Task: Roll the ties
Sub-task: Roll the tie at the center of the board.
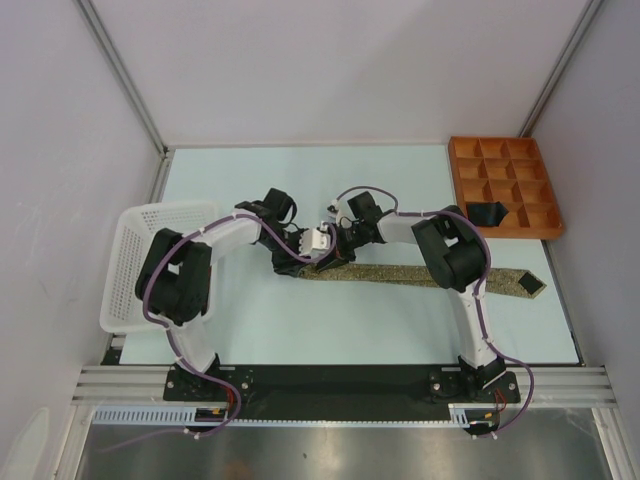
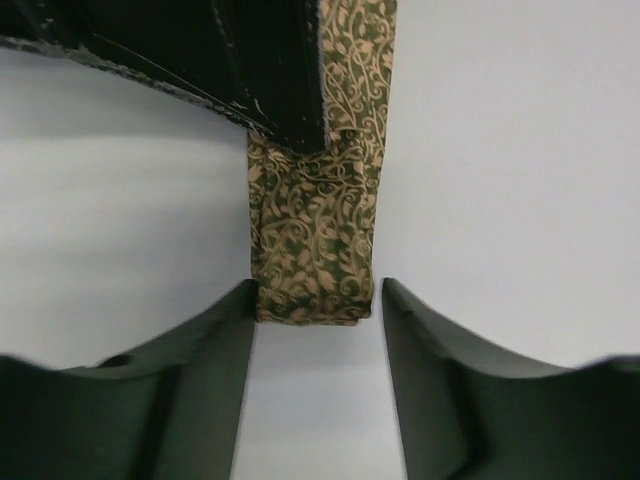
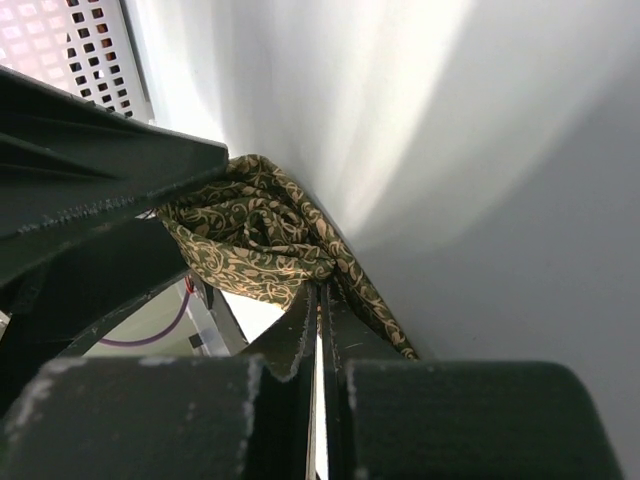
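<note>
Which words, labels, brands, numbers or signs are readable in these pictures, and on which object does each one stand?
None can be read.
The tie bears only a leaf-scroll pattern, no letters.
The tray and the basket show no label.
Any marks on the arm bases are too small to tell.

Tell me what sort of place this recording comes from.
Probably a lab robot cell: a pale table walled by plain white panels, arms bolted to an aluminium frame, and staged props: tie, white basket, orange tray.
</note>
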Tool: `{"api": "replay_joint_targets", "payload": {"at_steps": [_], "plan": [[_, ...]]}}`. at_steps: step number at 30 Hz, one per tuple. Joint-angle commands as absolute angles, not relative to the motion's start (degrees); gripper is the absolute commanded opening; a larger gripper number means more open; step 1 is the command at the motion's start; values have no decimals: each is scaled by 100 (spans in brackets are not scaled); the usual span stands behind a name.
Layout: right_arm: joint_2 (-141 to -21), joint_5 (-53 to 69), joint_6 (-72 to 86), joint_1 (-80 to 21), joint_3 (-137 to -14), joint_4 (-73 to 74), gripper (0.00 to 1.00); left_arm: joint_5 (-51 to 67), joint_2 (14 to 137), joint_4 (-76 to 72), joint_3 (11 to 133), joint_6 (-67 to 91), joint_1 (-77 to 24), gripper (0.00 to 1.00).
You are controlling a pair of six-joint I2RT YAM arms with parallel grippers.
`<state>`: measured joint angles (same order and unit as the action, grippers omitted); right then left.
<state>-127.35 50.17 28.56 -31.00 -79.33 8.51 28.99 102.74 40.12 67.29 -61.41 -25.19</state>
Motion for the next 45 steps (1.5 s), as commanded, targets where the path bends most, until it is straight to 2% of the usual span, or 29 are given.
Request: {"api": "replay_joint_targets", "payload": {"at_steps": [1, 4, 8, 12, 16, 25, 31, 37, 45], "plan": [[-13060, 4570, 2619, -3138, -8042, 1002, 0, 3348, 10213, 3596, 7004, -5662, -2584, 48], [-13122, 4605, 2672, -3155, -8226, 914, 0, 3156, 10257, 3446, 7101, -5476, -2645, 36], [-13096, 4570, 2672, -3094, -8455, 888, 0, 3076, 10213, 3296, 7093, -5370, -2654, 29], [-13043, 4491, 2550, -3059, -8482, 958, 0, 2997, 10125, 3357, 6996, -5519, -2812, 29], [-13104, 4535, 2487, -3138, -8280, 994, 0, 3102, 10256, 3366, 7022, -5476, -3014, 36], [-12762, 4781, 2636, -3190, -7902, 905, 0, 2760, 10828, 3445, 7198, -5352, -3331, 39], [-12534, 5062, 2471, -3156, -7796, 1274, 0, 2637, 10951, 3761, 7155, -5581, -3331, 33], [-12349, 5159, 2057, -2901, -7963, 1924, 28, 2540, 10960, 3832, 7049, -5739, -3314, 29], [-11963, 5449, 2143, -2637, -7832, 1873, 39, 2601, 11013, 3850, 7172, -5748, -3296, 31]]}}
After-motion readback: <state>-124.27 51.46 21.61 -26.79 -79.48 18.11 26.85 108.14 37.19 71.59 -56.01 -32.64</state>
